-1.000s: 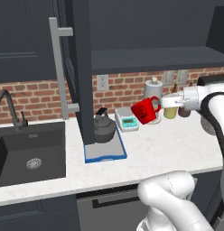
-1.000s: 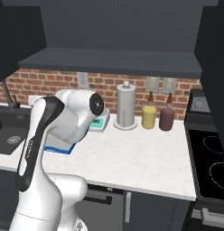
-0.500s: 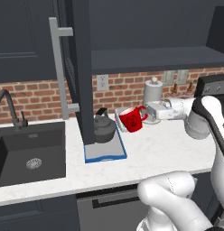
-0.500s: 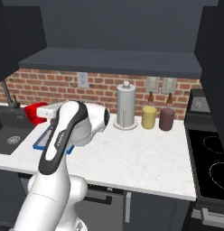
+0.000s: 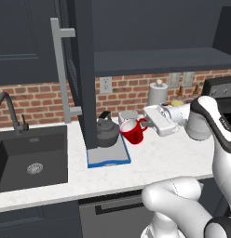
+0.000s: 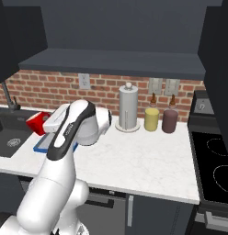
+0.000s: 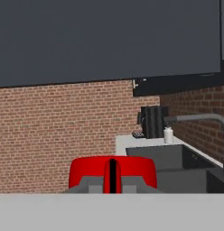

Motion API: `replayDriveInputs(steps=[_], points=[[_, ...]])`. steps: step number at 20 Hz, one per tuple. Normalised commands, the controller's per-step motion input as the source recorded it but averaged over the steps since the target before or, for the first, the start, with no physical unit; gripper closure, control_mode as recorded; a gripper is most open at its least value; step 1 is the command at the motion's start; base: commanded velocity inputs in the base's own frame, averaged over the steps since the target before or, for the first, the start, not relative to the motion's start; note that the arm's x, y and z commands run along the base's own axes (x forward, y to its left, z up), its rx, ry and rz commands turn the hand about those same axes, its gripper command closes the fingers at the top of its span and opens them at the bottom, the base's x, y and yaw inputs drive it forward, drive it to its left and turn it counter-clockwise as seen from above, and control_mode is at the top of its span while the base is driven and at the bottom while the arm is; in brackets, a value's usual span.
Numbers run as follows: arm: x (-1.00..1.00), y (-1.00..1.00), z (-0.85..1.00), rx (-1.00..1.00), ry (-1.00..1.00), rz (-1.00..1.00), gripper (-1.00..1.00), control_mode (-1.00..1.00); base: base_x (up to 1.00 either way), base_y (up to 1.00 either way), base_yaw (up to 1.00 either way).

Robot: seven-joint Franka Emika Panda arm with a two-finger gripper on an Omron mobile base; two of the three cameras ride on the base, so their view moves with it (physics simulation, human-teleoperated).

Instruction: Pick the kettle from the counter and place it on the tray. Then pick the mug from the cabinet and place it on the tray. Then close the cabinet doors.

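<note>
Left base view pretty much tells the story, so biggest stuff first. One cabinet (image 5: 150, 32) up top with its dark shelf, and I can make out one of the cabinet doors (image 5: 82, 69) hanging open, edge-on, with its long grey handle. Can't really count a second door from these angles. Below that, one white counter (image 5: 164, 158) with one dark sink (image 5: 29, 158) set in it.

On the counter: one tray (image 5: 108, 155), blue rim, with one kettle (image 5: 107, 132) already sitting on it, so I'd call step one done. Then one red mug (image 5: 132, 131), up in the air just beside the kettle at the tray's right edge. The gripper (image 5: 145, 122) is clamped shut on the mug's handle side, and the hand view shows the red mug (image 7: 112, 171) right between the finger tips.

So the mug looks out of the cabinet but not set down yet. Left to do, I reckon: lower it onto the tray, let go, then shut the doors.

Extras over in the right base view: one paper towel roll (image 6: 128, 108), one yellow jar (image 6: 152, 119), one maroon jar (image 6: 169, 121).
</note>
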Motion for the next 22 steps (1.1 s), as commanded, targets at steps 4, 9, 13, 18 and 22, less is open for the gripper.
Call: replayDriveInputs(steps=[4, 9, 13, 18, 22], points=[[0.25, 0.02, -0.26, 0.00, -0.16, 0.00, 1.00, -1.00, 0.00, 0.00, 0.00], [0.25, 0.00, -0.25, 0.01, -0.06, 0.00, 1.00, -1.00, 0.00, 0.00, 0.00], [0.09, 0.12, -0.35, 0.00, 0.00, 0.00, 1.00, -1.00, 0.00, 0.00, 0.00], [0.13, 0.17, -0.30, 0.00, 0.00, 0.00, 1.00, -1.00, 0.00, 0.00, 0.00], [0.18, 0.18, -0.32, 0.00, 0.00, 0.00, 1.00, -1.00, 0.00, 0.00, 0.00]])
